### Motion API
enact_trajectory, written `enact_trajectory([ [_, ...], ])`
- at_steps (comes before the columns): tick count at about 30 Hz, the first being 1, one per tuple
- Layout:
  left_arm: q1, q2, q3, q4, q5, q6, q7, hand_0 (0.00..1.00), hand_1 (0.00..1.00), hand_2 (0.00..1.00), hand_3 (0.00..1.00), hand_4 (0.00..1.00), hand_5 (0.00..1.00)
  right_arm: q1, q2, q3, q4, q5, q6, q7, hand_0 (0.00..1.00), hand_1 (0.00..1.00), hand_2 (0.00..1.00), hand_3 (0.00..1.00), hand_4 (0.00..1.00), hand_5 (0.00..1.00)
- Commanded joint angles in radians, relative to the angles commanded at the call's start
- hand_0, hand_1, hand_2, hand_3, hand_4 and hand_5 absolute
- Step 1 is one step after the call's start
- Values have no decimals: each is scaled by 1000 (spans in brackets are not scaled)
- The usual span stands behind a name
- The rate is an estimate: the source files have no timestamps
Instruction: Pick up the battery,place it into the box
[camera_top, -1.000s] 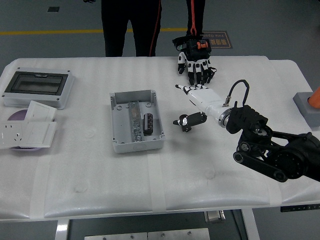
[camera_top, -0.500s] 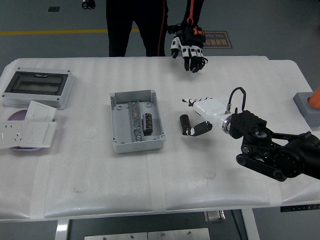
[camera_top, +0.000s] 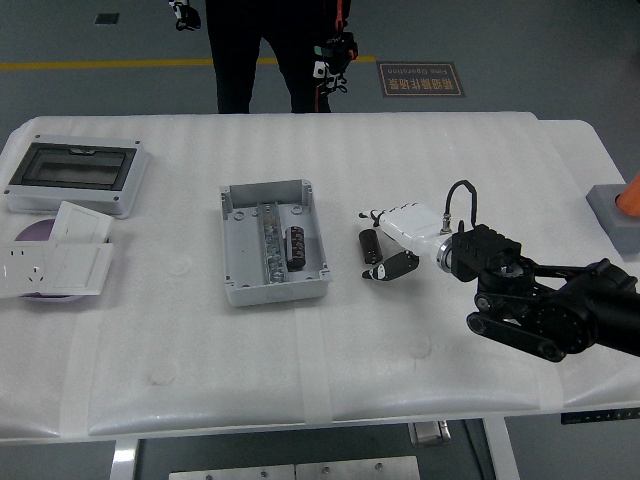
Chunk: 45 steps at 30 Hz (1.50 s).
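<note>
A black cylindrical battery (camera_top: 367, 243) lies on the white table just right of the open grey box (camera_top: 241, 247). Inside the box, another dark battery (camera_top: 296, 246) sits beside a metal rail. My right hand (camera_top: 379, 243), white with dark fingertips, reaches in from the right. It is open, with its fingers (camera_top: 373, 215) beyond the loose battery and its thumb (camera_top: 392, 266) on the near side. I cannot tell whether it touches the battery. My left arm is out of view.
A person stands at the far edge with a gloved hand (camera_top: 331, 58) held off the table. A grey enclosure with a clear lid (camera_top: 75, 175) and white socket plates (camera_top: 55, 262) sit at the left. A grey block (camera_top: 612, 216) is at the right edge.
The person's gloved hand has pulled back from the table's far side up to the body. My right hand has shifted left and lower, so its fingers and thumb now flank the battery.
</note>
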Motion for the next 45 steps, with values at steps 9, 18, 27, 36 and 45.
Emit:
enact_trajectory([
  [9, -2, 1, 9, 1, -11, 1, -5, 595, 649, 559, 482, 417, 445, -2, 2, -13, -6, -6, -14, 0, 742, 707, 709, 788, 724, 398],
  [18, -3, 3, 14, 1, -18, 2, -8, 596, 648, 559, 481, 418, 448, -3, 4, -24, -4, -7, -22, 0, 717, 692, 693, 745, 703, 392],
  [27, -2, 3, 16, 1, -21, 5, -10, 596, 649, 559, 483, 421, 450, -2, 0, -19, 1, -15, -34, 5, 683, 673, 677, 717, 679, 373],
  [36, -3, 3, 17, 2, -25, 10, -16, 596, 649, 559, 486, 423, 457, 3, -15, 42, 20, -39, -46, 1, 665, 651, 659, 706, 672, 373],
  [45, -1, 4, 11, 2, -16, 10, -13, 596, 650, 584, 488, 427, 464, -5, -19, 215, 133, -99, -57, -23, 633, 640, 652, 699, 665, 373],
])
